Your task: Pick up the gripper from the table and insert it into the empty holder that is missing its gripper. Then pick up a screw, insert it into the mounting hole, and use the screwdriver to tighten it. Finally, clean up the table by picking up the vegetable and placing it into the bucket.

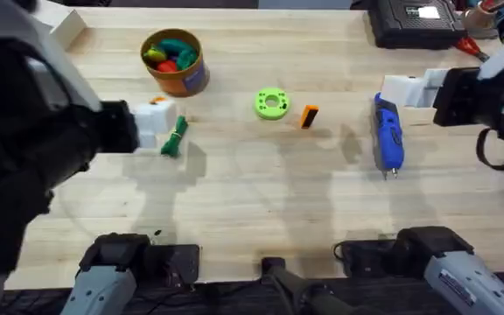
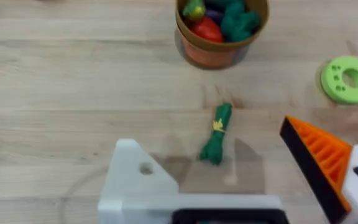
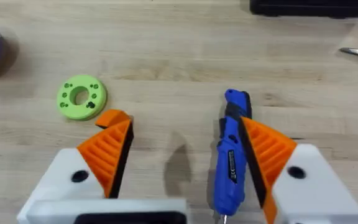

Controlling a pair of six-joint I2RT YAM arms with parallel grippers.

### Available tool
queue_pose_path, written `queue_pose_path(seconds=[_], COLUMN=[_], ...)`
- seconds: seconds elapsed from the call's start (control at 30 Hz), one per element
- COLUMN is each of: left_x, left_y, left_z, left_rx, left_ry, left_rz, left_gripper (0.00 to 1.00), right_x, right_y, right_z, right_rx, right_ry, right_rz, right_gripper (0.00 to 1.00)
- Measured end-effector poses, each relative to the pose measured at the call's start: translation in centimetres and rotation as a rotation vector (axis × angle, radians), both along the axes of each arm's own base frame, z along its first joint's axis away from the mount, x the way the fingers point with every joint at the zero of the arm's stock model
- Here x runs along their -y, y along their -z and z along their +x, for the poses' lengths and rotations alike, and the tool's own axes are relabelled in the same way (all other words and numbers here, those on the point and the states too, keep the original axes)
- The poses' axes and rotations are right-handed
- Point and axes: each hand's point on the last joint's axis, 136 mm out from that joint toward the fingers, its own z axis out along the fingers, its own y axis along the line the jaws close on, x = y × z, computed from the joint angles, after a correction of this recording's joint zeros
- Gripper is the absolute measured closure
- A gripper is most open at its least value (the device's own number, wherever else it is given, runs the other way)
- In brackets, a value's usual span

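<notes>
**Q:** Nearest the overhead camera, at far left, what was seen?

**A:** Large and dark, the left arm rose there. Its left gripper (image 1: 166,122) hung in the air near the vegetable (image 1: 175,138) on the table (image 1: 261,201). In the left wrist view one white holder (image 2: 137,180) carried no orange finger, while the other bracket bore an orange ribbed pad (image 2: 321,158); the two stood wide apart, gripping nothing, with the vegetable lying on the wood past the gap.

**Q:** And beyond the vegetable?

**A:** The bucket (image 1: 175,63) stood upright, farther back and well apart from the holder, with red, green and yellow toy pieces inside.

**Q:** What occupied the middle?

**A:** A bright green ring (image 1: 271,103) lay flat. Just to its right was a loose piece (image 1: 309,115), the small orange wedge with a black end, near the ring but not touching it.

**Q:** And the right side?

**A:** The screwdriver (image 1: 388,136) lay on the table, its metal tip toward the arms' bases. The right gripper (image 3: 182,165) hung over it, both orange fingers (image 3: 110,149) spread wide and holding nothing; neither touched the screwdriver. A black case (image 1: 414,22) rested at the table's far edge.
</notes>
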Motion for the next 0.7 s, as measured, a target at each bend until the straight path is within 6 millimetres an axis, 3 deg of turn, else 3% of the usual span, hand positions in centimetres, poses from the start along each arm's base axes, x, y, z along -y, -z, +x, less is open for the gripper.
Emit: queue_pose_path(seconds=[0.03, 0.17, 0.33, 0.43, 0.7], left_x=[1.1, 2.2, 2.7, 2.5, 2.6], left_y=[1.9, 4.1, 6.3, 9.4, 12.7], left_z=[0.3, 0.7, 1.2, 1.5, 1.8], left_rx=[-0.074, -0.172, -0.264, -0.347, -0.325], left_ry=[0.043, 0.071, 0.075, 0.059, 0.109], left_rz=[-0.01, -0.014, -0.003, 0.012, 0.04], left_gripper=[0.015, 0.015, 0.015, 0.015, 0.016], right_x=[0.0, 0.0, 0.0, 0.0, 0.0], right_y=[0.0, 0.0, 0.0, 0.0, 0.0], right_z=[0.0, 0.0, 0.0, 0.0, 0.0], right_rx=[0.0, 0.0, 0.0, 0.0, 0.0], right_ry=[0.0, 0.0, 0.0, 0.0, 0.0], right_rz=[0.0, 0.0, 0.0, 0.0, 0.0], right_gripper=[0.01, 0.011, 0.01, 0.01, 0.01])
